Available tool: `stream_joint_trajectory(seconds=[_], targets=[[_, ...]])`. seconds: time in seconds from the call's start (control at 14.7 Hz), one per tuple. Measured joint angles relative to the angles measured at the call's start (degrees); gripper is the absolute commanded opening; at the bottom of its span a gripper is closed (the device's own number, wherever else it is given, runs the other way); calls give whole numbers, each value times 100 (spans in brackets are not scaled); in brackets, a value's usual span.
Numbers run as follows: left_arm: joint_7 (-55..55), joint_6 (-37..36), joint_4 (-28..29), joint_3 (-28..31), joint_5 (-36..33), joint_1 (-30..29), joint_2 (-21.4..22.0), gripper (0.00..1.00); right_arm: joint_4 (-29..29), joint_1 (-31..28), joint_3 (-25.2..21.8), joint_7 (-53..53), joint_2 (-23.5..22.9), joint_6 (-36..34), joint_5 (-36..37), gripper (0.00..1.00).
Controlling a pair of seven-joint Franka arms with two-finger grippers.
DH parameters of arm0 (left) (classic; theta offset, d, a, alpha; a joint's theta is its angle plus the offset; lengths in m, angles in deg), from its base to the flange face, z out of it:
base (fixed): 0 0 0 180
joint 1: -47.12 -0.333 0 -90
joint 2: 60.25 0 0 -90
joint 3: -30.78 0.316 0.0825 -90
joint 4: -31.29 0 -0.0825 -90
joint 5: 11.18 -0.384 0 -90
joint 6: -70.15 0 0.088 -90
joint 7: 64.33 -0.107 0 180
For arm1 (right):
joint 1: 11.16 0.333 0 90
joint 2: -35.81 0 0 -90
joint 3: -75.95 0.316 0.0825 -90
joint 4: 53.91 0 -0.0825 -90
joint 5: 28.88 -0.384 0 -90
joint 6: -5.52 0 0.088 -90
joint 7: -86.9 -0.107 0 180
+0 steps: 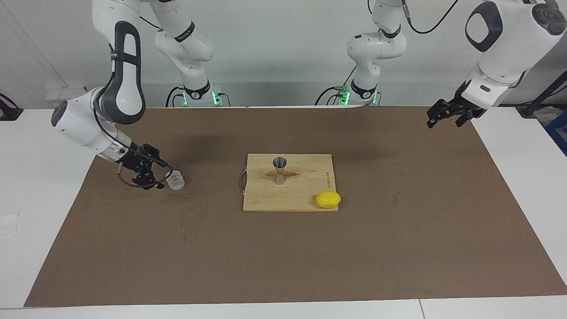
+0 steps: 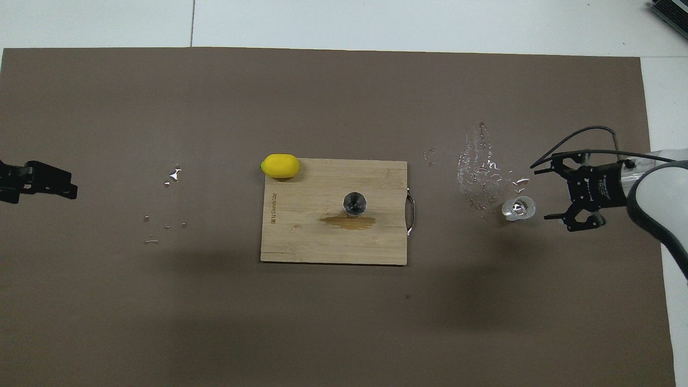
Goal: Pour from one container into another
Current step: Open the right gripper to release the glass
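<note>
Toward the right arm's end of the desk, the right gripper point(image 1: 156, 173) stands low beside the glass tumbler point(image 1: 176, 180), its fingers spread wide on either side of empty space and gripping nothing; the tumbler rests upright on the brown mat point(image 1: 398, 248), just clear of the fingertips. At the middle of the desk the metal jigger point(image 1: 279, 170) stands upright on the cutting board point(image 1: 292, 199), with a lemon point(image 1: 328, 199) at the board's corner farthest from the robots, toward the left arm's end. The left gripper point(image 1: 447, 116) waits open and empty above the mat's edge at the left arm's end. Judged from this layout, the pour appears done and the tumbler set down; only withdrawal seems left. The overhead view alone reveals spilled droplets point(image 2: 481, 166) on the mat near the tumbler; the wet streak point(image 2: 348, 221) beside the jigger shows in both. The facing view alone shows the gripper's height.
</note>
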Motion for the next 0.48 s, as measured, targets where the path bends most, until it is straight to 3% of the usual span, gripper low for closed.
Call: stream_joint_trajectory(seconds=[0.14,0.48], targets=[[0,0,0,0,0,0,0,100,-4,415,19,265,235,-18,595,99],[0,0,1,-1,0,0,0,100,-74,1149,67,1714,441,-136,1275,100]])
